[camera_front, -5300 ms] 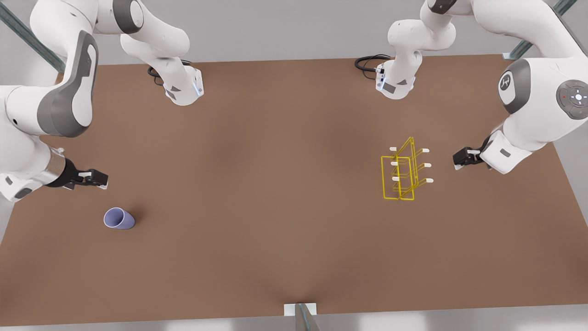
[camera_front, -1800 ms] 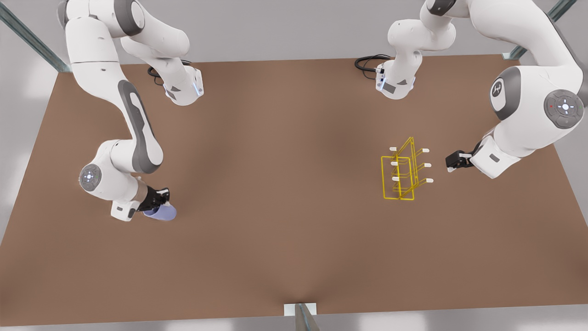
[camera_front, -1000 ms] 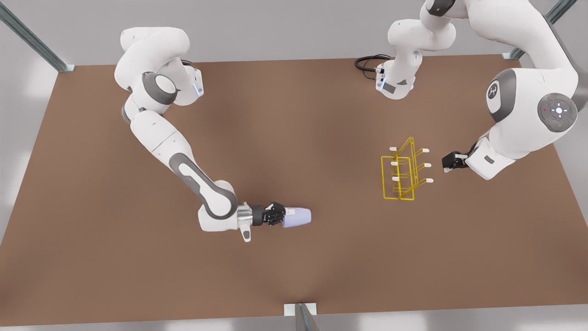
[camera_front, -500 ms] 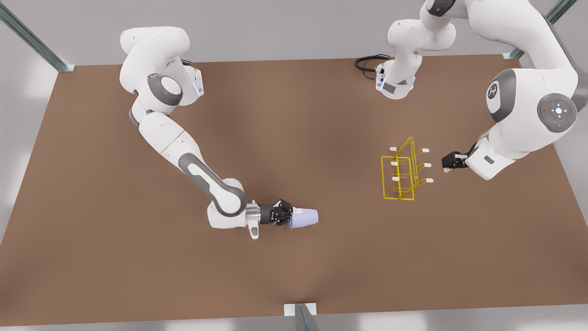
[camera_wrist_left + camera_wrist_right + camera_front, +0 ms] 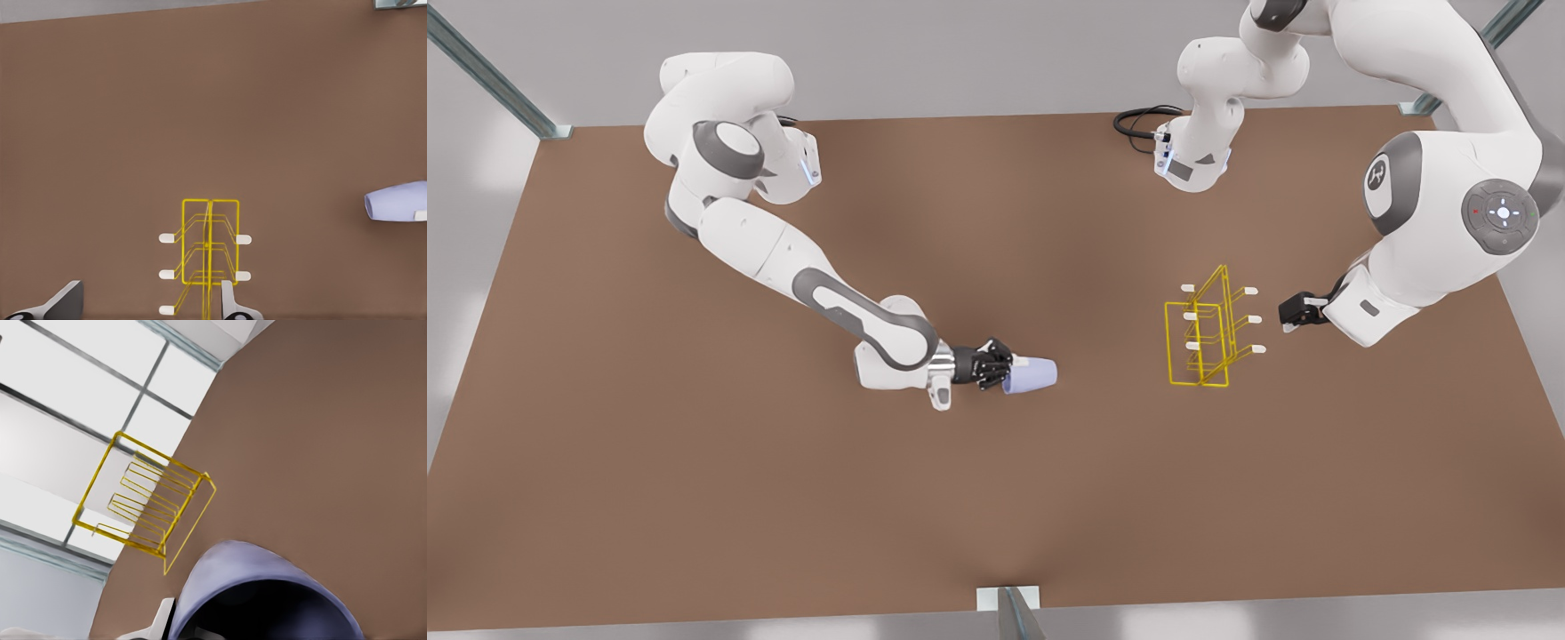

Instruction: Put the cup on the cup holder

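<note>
The lavender-blue cup (image 5: pixel 1033 374) lies sideways above the middle of the brown table, held at its rim by my right gripper (image 5: pixel 1003 367), which is shut on it. In the right wrist view the cup (image 5: pixel 267 587) looms close with its dark mouth toward the camera. The yellow wire cup holder (image 5: pixel 1168 345) stands upright toward the front view's right, well apart from the cup. My left gripper (image 5: pixel 1291 314) waits just beyond the holder's white-capped prongs, open, and its fingers (image 5: pixel 67 303) flank the cup holder (image 5: pixel 210 233). Farther off in that view is the cup (image 5: pixel 397 201).
The brown table (image 5: pixel 996 516) stretches bare between the cup and the holder. Both arm bases stand at the far edge, with a black cable (image 5: pixel 1138 120) by one. A metal post (image 5: pixel 1014 609) rises at the near edge. Windows lie behind the cup holder (image 5: pixel 143 497).
The right arm has carried the cup away from the table's near edge and a little toward the holder. The left gripper has barely moved.
</note>
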Tool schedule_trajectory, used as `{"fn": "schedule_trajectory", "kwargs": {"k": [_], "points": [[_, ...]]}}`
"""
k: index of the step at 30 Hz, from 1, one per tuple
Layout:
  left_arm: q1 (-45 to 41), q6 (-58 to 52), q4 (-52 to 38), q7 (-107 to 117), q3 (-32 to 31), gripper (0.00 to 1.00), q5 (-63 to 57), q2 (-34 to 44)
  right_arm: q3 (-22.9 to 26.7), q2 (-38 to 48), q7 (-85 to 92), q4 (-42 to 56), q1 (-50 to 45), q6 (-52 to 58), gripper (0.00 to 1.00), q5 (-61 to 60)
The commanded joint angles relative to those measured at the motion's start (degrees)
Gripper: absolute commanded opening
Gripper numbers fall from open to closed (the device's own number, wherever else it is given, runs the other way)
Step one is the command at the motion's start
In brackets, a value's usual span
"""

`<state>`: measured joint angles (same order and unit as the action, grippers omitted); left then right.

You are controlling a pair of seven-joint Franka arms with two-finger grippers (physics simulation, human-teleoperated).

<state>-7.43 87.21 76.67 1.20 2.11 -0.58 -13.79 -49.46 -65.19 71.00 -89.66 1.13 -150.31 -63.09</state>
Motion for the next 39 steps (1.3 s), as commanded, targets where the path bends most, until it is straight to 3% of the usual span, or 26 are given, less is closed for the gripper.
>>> {"fn": "schedule_trajectory", "kwargs": {"k": [1,2,3,5,14,17,18,19,21,23,25,26,27,29,33,39], "points": [[0.0,0.0,0.0,0.4,0.0,1.0,0.0,0.0,0.0,-0.4,5.7,-0.4,0.3,-2.0,0.28,-0.4],[0.0,0.0,0.0,0.5,0.0,1.0,0.0,0.0,0.0,-0.5,5.7,-0.3,0.2,-2.0,0.49,-1.5],[0.0,0.0,0.0,0.4,0.0,1.0,0.0,0.0,0.0,-0.4,5.7,-0.3,0.2,-1.9,0.61,-1.6],[0.0,0.0,0.0,0.4,0.0,1.0,0.0,0.0,0.0,-0.4,5.7,-0.4,0.6,-1.8,0.74,-1.7],[-3.9,-1.5,0.0,7.9,0.0,1.0,0.0,0.6,0.2,5.9,6.0,-7.7,7.1,1.2,0.75,-1.3],[-11.8,-2.7,-0.4,30.1,-1.3,1.0,3.1,0.6,0.3,9.6,7.4,-12.9,11.3,2.0,0.74,-0.9],[-11.9,-2.5,-0.5,40.6,-3.9,1.0,6.9,0.2,1.6,15.2,7.0,-15.5,11.4,2.0,0.74,-0.8],[-11.9,-0.7,-0.6,52.0,-6.6,1.0,9.8,-0.7,6.2,21.8,7.0,-18.2,10.9,4.7,0.75,-0.7],[-15.7,12.3,-0.6,83.6,-6.7,1.0,11.7,-4.5,24.6,30.6,-0.1,-15.6,6.7,26.8,0.76,9.6],[-16.9,21.0,-0.6,111.5,-6.6,1.0,10.7,-8.0,29.8,39.1,-26.9,-11.0,7.7,41.4,0.78,29.4],[-17.4,22.7,-0.5,121.4,-6.6,1.0,8.2,-10.8,33.5,45.2,-54.7,-8.8,7.1,47.4,0.82,57.0],[-18.7,25.5,-0.5,127.0,-6.6,1.0,7.9,-12.5,41.3,49.5,-61.9,-8.2,4.0,53.0,1.0,64.0],[-18.8,26.5,-0.6,133.4,-6.6,1.0,7.9,-13.9,49.2,49.7,-62.1,-3.8,0.4,57.1,1.0,64.1],[-19.4,27.7,-0.6,141.6,-6.6,1.0,6.5,-16.8,51.1,48.2,-61.6,0.3,2.5,57.1,1.0,62.7],[-21.7,30.2,3.1,149.8,-6.2,1.0,6.2,-17.0,51.0,52.0,-64.0,4.1,1.5,60.5,1.0,64.1],[-24.5,35.9,7.1,168.6,-6.0,1.0,1.3,-19.3,50.3,49.9,-67.7,10.3,0.3,59.3,1.0,64.6]]}}
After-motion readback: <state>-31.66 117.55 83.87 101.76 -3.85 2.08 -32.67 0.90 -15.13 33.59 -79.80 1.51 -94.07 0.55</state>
